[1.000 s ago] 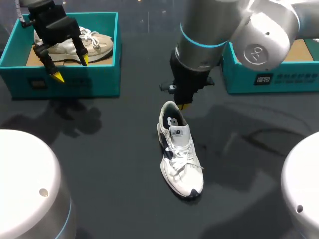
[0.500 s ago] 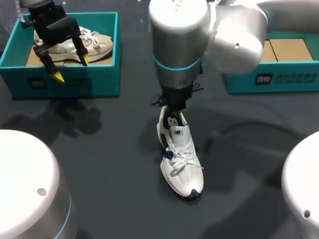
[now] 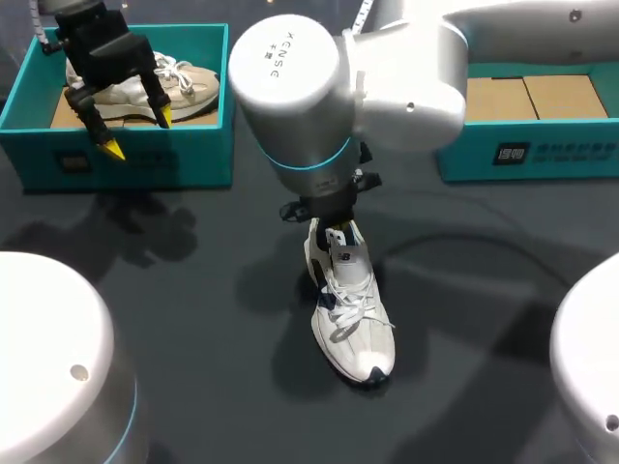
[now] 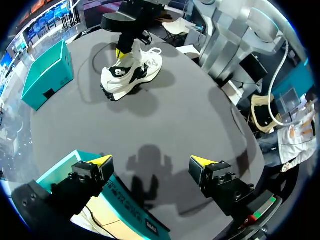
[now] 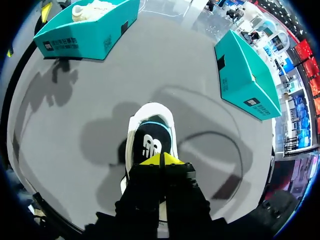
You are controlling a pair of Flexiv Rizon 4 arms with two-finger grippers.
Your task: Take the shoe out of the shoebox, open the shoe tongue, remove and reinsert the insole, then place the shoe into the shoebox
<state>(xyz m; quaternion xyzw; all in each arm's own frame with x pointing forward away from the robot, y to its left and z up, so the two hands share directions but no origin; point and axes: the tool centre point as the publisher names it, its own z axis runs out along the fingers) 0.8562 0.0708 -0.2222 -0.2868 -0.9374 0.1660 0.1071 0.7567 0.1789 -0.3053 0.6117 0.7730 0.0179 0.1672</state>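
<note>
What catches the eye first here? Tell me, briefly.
The white shoe lying mid-table, with the bulky right arm bent over it, jaws shut at its tongue. Then the left arm, jaws open above a beige shoe in the teal shoebox.

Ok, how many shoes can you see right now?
2. A white-and-navy lace-up sneaker stands mid-table; a cream sneaker sits in the teal cardboard shoebox at the left. My right arm hides part of the other teal box.
</note>
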